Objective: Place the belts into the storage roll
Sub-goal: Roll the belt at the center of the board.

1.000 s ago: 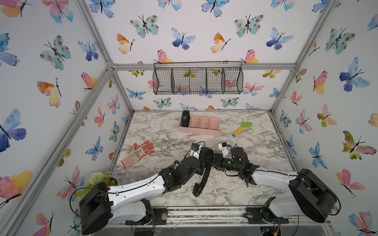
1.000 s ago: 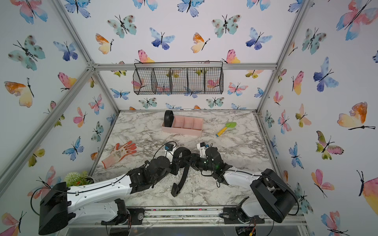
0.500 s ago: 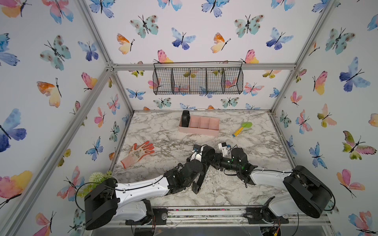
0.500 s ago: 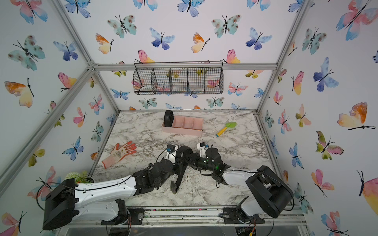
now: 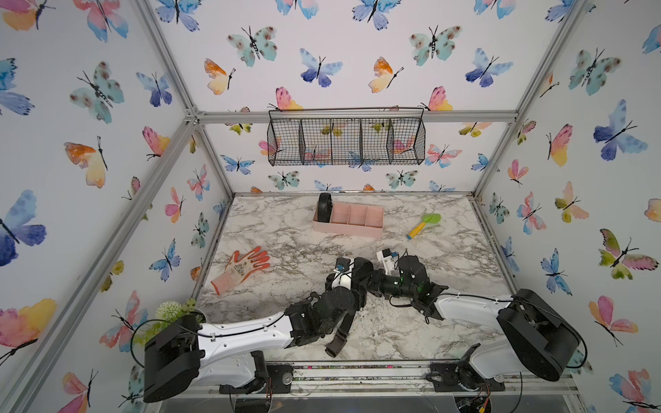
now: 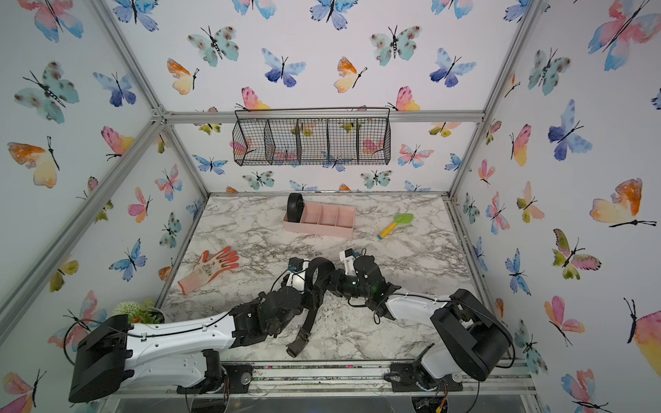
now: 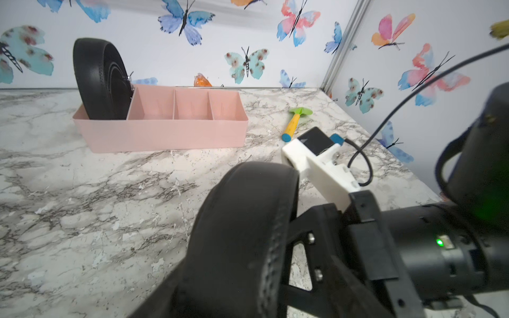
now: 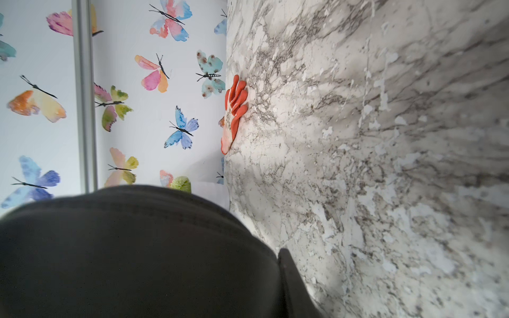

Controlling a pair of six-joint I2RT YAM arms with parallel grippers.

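The partly rolled black leather-like belt (image 5: 361, 271) (image 6: 318, 270) stands on edge as a coil just above the grey-veined marble tabletop (image 5: 286, 236), right between the two grippers. Its unrolled tail (image 6: 302, 332) trails back from them, beside the left arm, and ends on the table. The right gripper (image 6: 331, 280) clamps the coil from the side; in the right wrist view the strap (image 8: 124, 247) fills the space at one black finger (image 8: 289, 275). The left gripper (image 6: 308, 288) sits against the coil's other side, its jaws wide apart, though whether they are still moving cannot be told. Well ahead of both grippers lies the long pale pink plastic tray with four square compartments (image 5: 357, 230) (image 7: 165, 135). A second black belt, fully coiled (image 5: 324, 207) (image 7: 102, 79), stands upright in the end compartment on the left gripper's side. Beyond the right gripper, near the tray, lies a green-bladed toy shovel with a yellow handle (image 5: 424, 225). An orange-and-pale work glove (image 5: 243, 268) lies out to the left gripper's side.
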